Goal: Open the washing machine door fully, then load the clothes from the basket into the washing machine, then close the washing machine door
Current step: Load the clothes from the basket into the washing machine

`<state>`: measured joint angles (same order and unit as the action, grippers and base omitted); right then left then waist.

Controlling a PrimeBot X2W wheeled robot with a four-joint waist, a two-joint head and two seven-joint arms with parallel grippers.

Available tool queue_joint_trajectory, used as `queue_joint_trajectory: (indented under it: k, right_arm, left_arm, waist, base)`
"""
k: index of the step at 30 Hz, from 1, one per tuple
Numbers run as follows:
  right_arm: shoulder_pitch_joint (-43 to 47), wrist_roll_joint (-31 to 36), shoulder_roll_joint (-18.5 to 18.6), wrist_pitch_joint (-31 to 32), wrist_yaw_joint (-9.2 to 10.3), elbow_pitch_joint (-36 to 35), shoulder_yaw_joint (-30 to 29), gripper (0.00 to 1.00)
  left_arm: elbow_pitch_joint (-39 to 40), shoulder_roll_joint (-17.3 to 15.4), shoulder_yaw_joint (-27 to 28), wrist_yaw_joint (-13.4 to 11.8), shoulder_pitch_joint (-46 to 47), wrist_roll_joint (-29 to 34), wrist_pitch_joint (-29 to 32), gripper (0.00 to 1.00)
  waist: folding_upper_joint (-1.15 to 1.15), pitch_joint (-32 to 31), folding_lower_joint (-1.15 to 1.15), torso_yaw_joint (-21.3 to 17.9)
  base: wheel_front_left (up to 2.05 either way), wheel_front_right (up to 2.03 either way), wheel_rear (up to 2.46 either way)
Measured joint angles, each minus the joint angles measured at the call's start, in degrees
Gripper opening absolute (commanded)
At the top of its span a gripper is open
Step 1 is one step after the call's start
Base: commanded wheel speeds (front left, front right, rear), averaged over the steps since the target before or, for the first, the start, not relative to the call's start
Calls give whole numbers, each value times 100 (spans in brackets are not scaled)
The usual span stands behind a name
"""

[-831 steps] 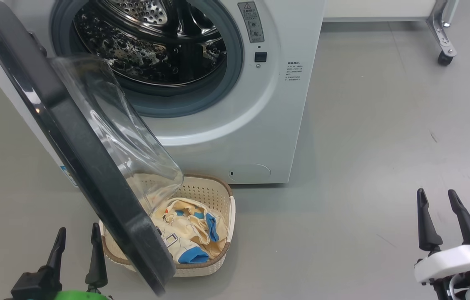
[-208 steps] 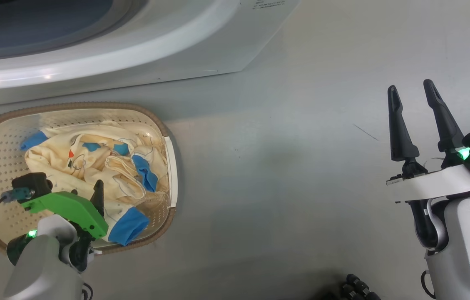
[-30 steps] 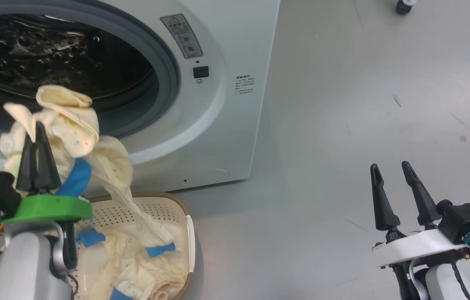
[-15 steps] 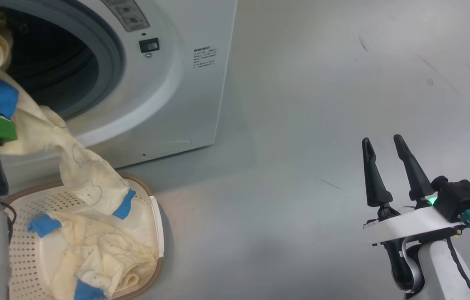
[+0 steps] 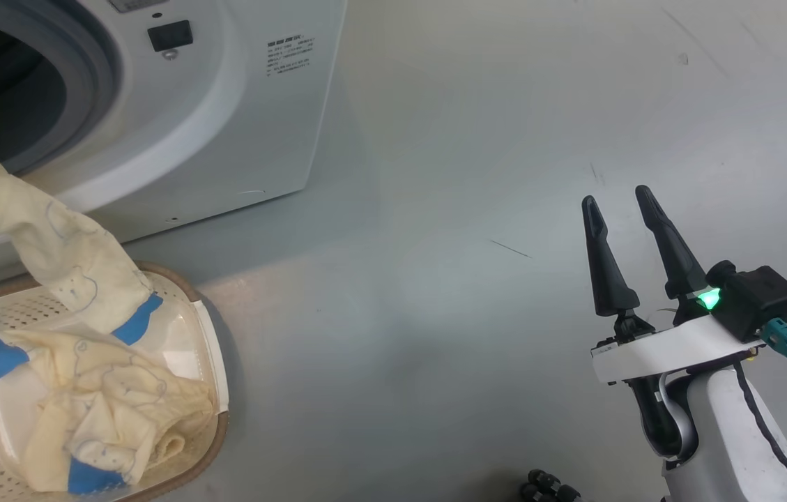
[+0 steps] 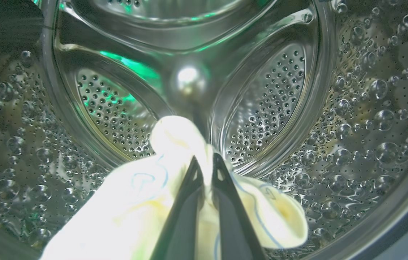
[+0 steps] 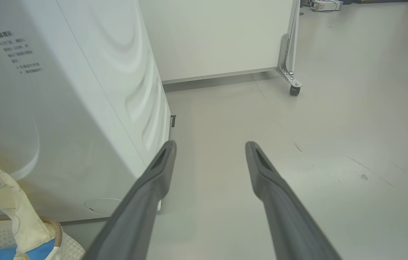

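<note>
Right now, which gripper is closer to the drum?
Left. The left gripper reaches into the drum, shut on clothes; the right gripper hangs over the floor, away from it.

Cream clothes (image 5: 97, 362), blue cuffs

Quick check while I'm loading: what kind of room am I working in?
Probably a lab or test space, not a home laundry: the washing machine stands on a bare grey floor, with a white partition on a caster wheel beyond it.
</note>
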<state>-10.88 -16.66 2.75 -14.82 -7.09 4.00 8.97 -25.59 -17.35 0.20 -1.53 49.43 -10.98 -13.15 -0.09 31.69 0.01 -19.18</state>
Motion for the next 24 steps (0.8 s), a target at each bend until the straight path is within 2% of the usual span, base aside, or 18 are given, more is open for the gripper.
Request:
queue_joint_trajectory:
  k: [14,24]
  right_arm:
    - [-195,-47,-18,0,0,14,153,100]
    - [-387,-52,-24,0,0,27,154,100]
  left_arm:
    - [-232,-376,-82,98,1340,300,-108,0]
    - [-253,-398,-78,97,2079,436,-158,0]
  waist:
    - [0,626,0,-191]
    - [0,932,0,-228]
  base:
    - [0,0,0]
    - [0,0,0]
